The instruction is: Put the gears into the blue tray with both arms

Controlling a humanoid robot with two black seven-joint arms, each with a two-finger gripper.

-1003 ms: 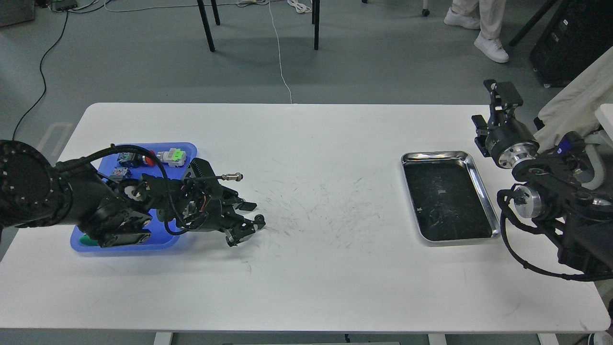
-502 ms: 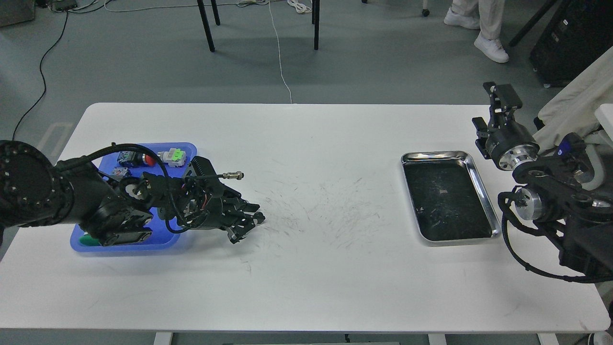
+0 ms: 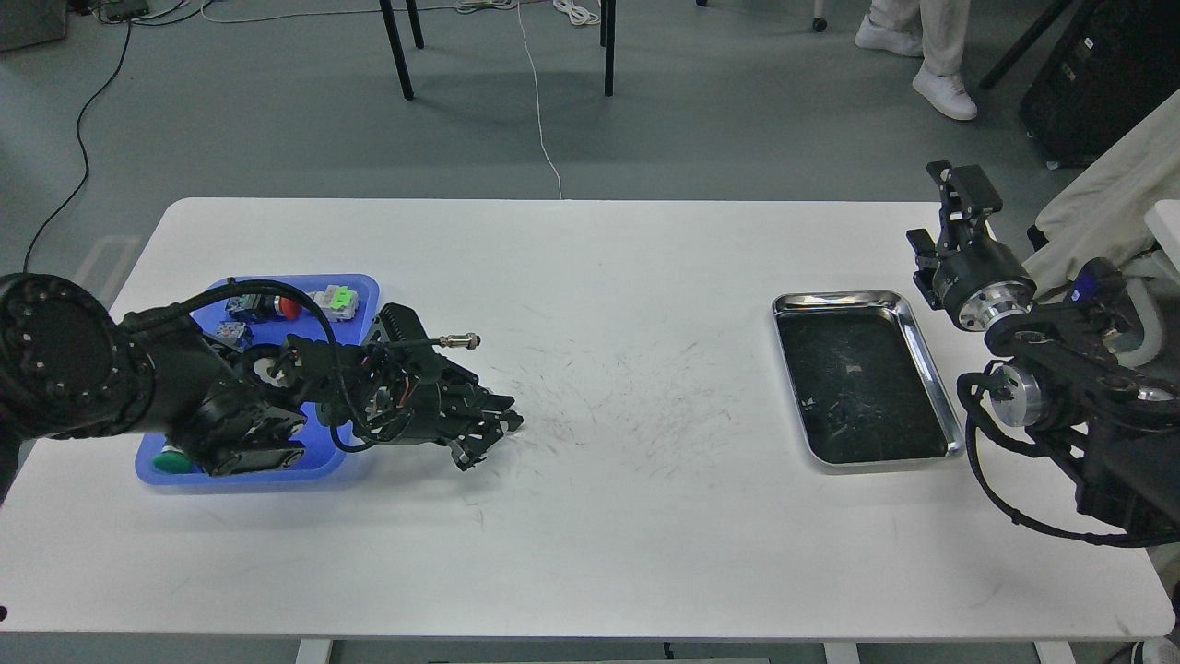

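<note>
The blue tray (image 3: 361, 288) lies at the table's left, partly covered by my left arm. My left gripper (image 3: 498, 431) reaches past the tray's right side and rests low on the white table, fingertips drawn together. A gear is not visible there; the fingertips hide anything between them. My right gripper (image 3: 963, 189) is raised at the far right, beyond the table's back corner. It is dark and plainly seen, its fingers wide open.
Coloured push-button switches (image 3: 334, 299) sit at the back of the blue tray. A shiny steel tray (image 3: 926, 364) with a dark bottom lies at the right. The table's middle (image 3: 636, 406) carries only dark scuff marks. Chair legs and a person's feet stand beyond.
A second ago the left fingers were spread around a tiny dark round piece on the table. They have closed over it and shifted slightly right. The right arm has barely moved.
</note>
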